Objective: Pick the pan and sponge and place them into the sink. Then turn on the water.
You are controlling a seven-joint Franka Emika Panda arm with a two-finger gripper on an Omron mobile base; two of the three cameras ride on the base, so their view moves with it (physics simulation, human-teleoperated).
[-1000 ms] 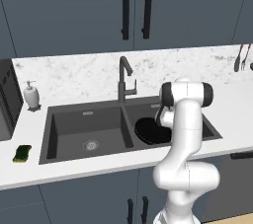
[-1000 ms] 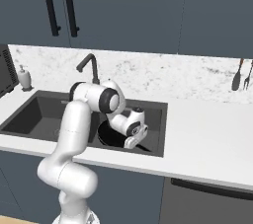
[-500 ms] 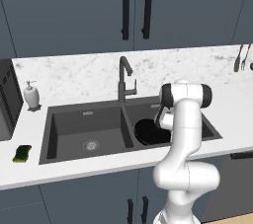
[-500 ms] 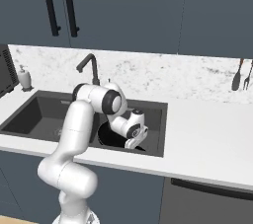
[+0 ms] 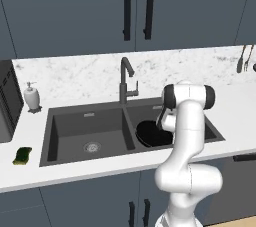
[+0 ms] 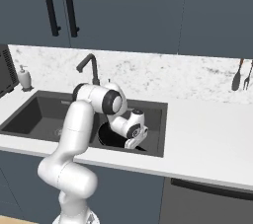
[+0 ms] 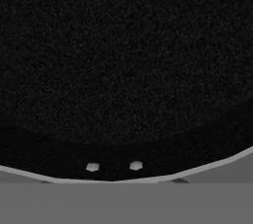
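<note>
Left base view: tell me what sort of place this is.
A kitchen, rendered rather than real. A double-basin sink with a gooseneck faucet sits in a white counter under dark cabinets, with a soap dispenser beside it.

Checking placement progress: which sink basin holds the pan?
The right basin, past the faucet from the sponge; the pan lies there. The left basin shows only its drain.

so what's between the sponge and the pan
In the left base view, the sink's empty left basin and the divider lie between the sponge on the counter and the pan in the right basin.
</note>
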